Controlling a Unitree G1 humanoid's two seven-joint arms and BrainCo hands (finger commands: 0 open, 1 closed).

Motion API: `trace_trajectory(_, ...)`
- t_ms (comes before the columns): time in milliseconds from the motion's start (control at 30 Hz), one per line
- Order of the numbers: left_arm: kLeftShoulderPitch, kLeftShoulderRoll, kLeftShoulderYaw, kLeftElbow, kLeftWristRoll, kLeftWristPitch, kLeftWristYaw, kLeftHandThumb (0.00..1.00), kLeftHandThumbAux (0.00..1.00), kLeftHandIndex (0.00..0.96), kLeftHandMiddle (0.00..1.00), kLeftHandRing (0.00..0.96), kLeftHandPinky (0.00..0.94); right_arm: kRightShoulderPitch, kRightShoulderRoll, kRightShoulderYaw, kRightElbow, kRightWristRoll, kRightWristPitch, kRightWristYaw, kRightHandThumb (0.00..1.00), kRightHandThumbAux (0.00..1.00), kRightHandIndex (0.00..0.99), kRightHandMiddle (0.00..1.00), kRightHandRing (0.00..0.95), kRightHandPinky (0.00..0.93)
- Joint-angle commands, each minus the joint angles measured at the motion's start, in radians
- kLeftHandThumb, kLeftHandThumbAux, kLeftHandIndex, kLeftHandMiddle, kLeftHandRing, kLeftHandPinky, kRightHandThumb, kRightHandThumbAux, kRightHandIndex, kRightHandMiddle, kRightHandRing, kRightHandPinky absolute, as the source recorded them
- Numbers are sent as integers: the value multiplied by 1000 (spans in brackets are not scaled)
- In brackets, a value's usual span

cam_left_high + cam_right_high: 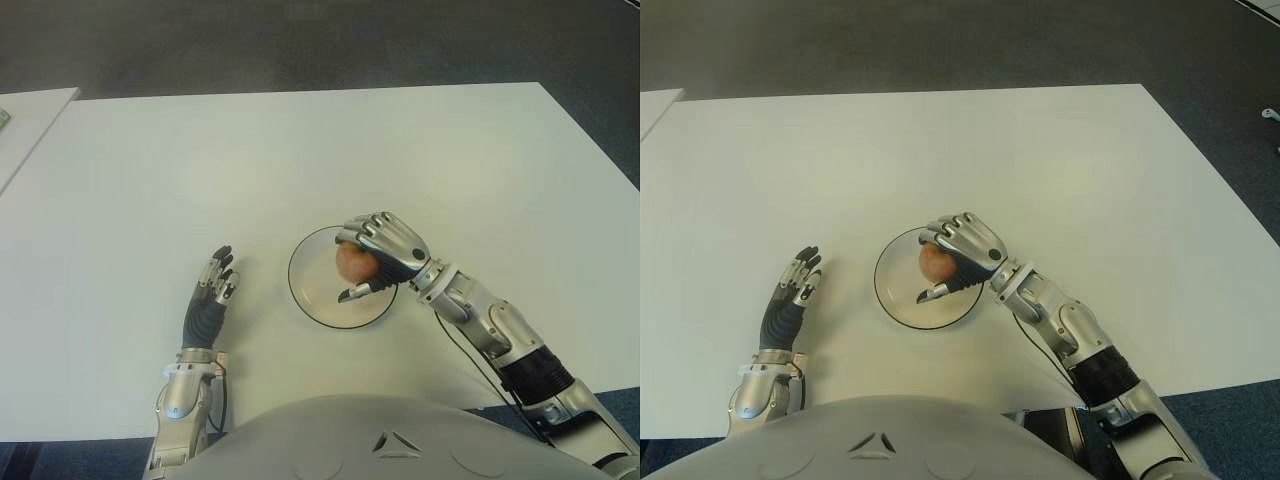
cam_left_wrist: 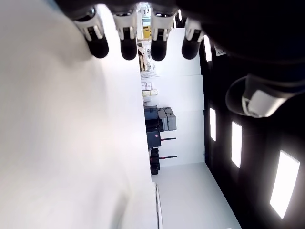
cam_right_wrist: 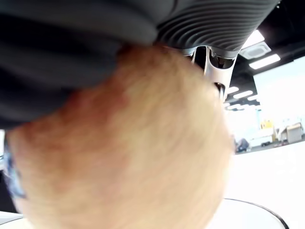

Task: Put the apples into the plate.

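A reddish apple [image 1: 351, 262] is held in my right hand [image 1: 375, 262] over the white plate [image 1: 312, 296] near the table's front middle. The fingers curl over the apple's top and the thumb closes beneath it. In the right wrist view the apple [image 3: 128, 148] fills the picture against the palm, with the plate's rim [image 3: 257, 207] showing below it. Whether the apple touches the plate I cannot tell. My left hand [image 1: 211, 292] shows to the left of the plate, fingers stretched out and holding nothing; its fingertips [image 2: 127, 45] point along the bare tabletop.
The white table [image 1: 300, 160] spreads wide behind and beside the plate. A second white table's corner [image 1: 25, 115] shows at the far left. Dark floor lies beyond the table's far and right edges.
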Motion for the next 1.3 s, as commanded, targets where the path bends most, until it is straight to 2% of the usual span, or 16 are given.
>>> trace_trajectory(33, 37, 1, -24, 37, 19, 48, -25, 25, 390, 0, 0, 0, 0, 14, -6, -18, -21, 20, 13, 39, 176, 209, 28, 1, 0, 0)
trace_trajectory(300, 39, 0, -26, 27, 16, 60, -25, 31, 383, 0, 0, 0, 0, 19, -11, -29, -36, 18, 13, 77, 161, 203, 2, 0, 0, 0)
trace_trajectory(1133, 38, 0, -30, 26, 2, 66, -35, 32, 395, 0, 0, 0, 0, 35, -5, -45, -50, 27, 26, 111, 162, 204, 0, 0, 0, 0)
trace_trajectory(1300, 37, -7, -33, 36, 7, 59, -29, 31, 404, 0, 0, 0, 0, 44, 7, -68, -17, 96, 25, 115, 179, 206, 1, 0, 0, 0)
